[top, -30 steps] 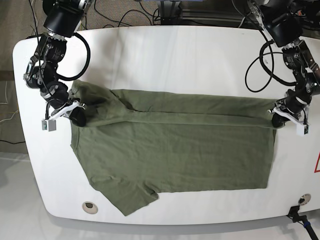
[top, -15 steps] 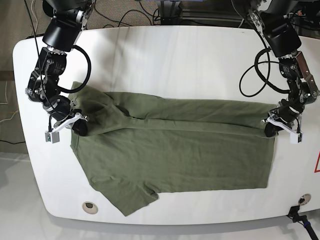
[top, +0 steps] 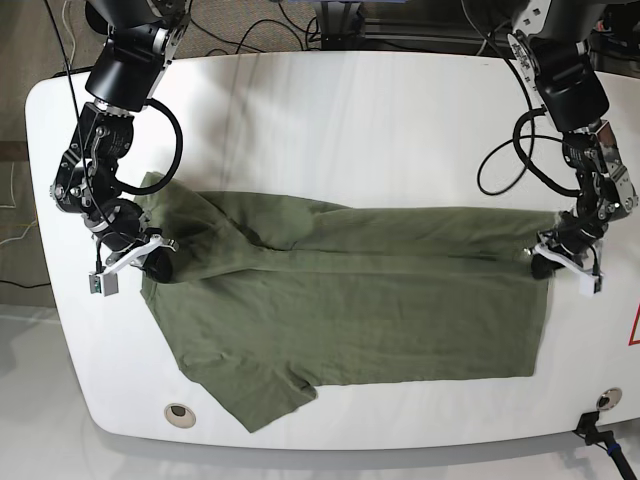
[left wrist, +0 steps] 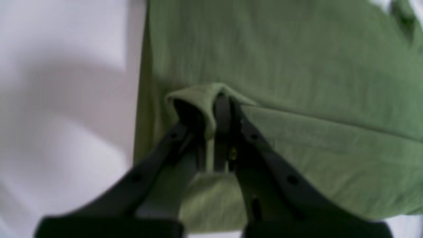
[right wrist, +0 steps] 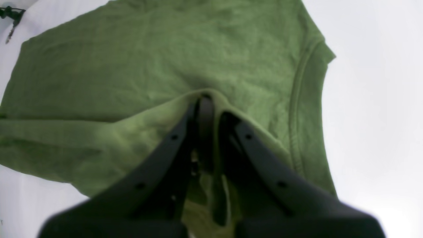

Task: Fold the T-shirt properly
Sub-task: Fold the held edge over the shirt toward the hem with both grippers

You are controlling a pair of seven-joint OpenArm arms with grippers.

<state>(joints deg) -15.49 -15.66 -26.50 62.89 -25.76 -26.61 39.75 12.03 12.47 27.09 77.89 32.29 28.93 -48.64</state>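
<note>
One T-shirt [top: 350, 300] lay across the white table [top: 330, 110], its far edge doubled over. Two grippers, left [top: 545, 262] and right [top: 155, 256], were each clamped on that fold's ends.

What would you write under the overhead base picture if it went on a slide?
Two robot arms, each pincer (left, right) pinching the olive T-shirt, folding it across a white table.

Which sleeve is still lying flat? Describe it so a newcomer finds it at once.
Start from the white table and the green T-shirt spread across it. Go to the shirt's lower left corner in the base view, near the small round hole in the table. The sleeve there juts out alone, far from both grippers.
</note>
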